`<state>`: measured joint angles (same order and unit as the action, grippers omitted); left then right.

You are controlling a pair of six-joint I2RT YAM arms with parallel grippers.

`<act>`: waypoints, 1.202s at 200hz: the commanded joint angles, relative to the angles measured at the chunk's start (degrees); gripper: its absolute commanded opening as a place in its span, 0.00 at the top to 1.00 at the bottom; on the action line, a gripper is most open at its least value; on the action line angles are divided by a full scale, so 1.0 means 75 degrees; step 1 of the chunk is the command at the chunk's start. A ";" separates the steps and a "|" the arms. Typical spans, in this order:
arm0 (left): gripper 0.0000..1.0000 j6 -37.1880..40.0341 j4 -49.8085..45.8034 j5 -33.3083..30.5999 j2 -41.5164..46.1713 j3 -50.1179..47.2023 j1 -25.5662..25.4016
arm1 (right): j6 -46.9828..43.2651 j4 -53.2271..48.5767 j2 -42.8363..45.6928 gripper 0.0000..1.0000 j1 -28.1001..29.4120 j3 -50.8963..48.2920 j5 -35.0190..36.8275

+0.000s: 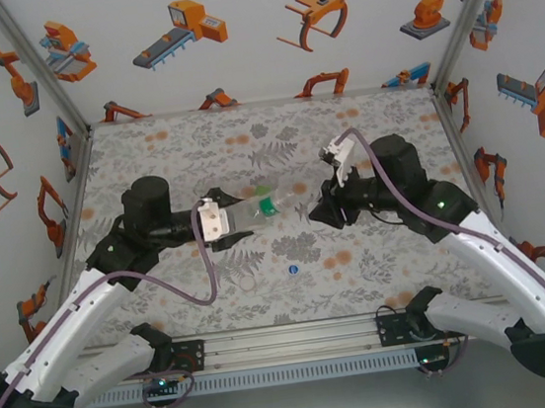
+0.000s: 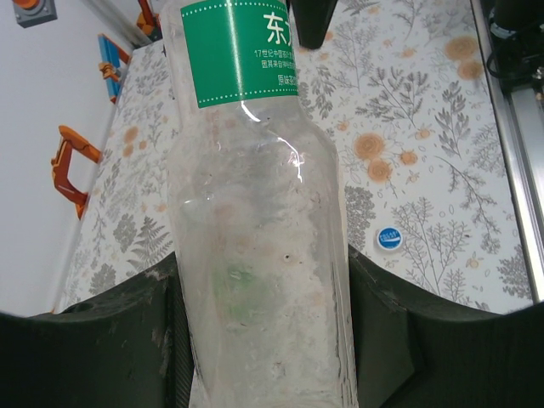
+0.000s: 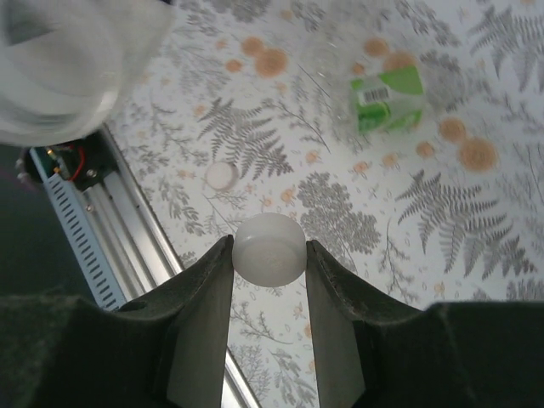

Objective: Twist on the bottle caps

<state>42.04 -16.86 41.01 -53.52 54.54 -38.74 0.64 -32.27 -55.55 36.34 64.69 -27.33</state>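
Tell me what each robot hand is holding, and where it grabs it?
The left gripper clamps the clear green-labelled bottle around its lower body. The right gripper pinches a white cap by its sides.

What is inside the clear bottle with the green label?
It looks empty: the patterned mat shows through the clear bottle. Behind its green label the inside is covered.

The counter (image 1: 148, 324) was covered edge to edge by a pale grey mat (image 1: 410, 267) printed with fern leaves and scattered orange spots. One small blue cap (image 1: 292, 270) lay flat on the mat, towards the near side and roughly midway across, well apart from anything else. A ribbed aluminium rail (image 1: 290, 343) ran along the counter's near edge.
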 commanded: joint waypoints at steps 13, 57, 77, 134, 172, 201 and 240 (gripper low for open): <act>1.00 0.0529 -0.0541 0.0669 0.0155 0.0166 -0.0045 | -0.1147 0.0421 0.0497 0.82 -0.0017 0.0196 -0.1423; 1.00 0.0623 -0.0658 0.0932 0.0232 0.0180 -0.0049 | -0.1494 0.1619 0.1019 0.82 -0.0018 -0.0399 -0.2010; 1.00 0.0594 -0.0665 0.1175 0.0223 0.0205 -0.0049 | -0.1558 0.1805 0.1032 0.82 -0.0017 -0.0387 -0.2326; 1.00 0.0433 -0.0665 0.1738 0.0159 0.0339 -0.0150 | -0.1346 0.2059 0.0959 0.83 -0.0005 -0.0068 -0.3185; 1.00 0.0325 -0.0647 0.1423 0.0093 0.0378 -0.0168 | -0.1188 0.2154 0.0819 0.84 -0.0005 0.0061 -0.3531; 1.00 0.0312 -0.0646 0.1339 0.0068 0.0365 -0.0173 | -0.1180 0.2181 0.0786 0.85 -0.0005 0.0089 -0.3545; 1.00 0.0322 -0.0646 0.1239 0.0081 0.0367 -0.0185 | -0.1208 0.2111 0.0839 0.86 -0.0005 0.0037 -0.3298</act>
<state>44.66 -21.52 50.33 -53.12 55.51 -39.75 -8.60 -18.04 -49.76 36.34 63.31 -52.07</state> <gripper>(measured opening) 0.560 0.380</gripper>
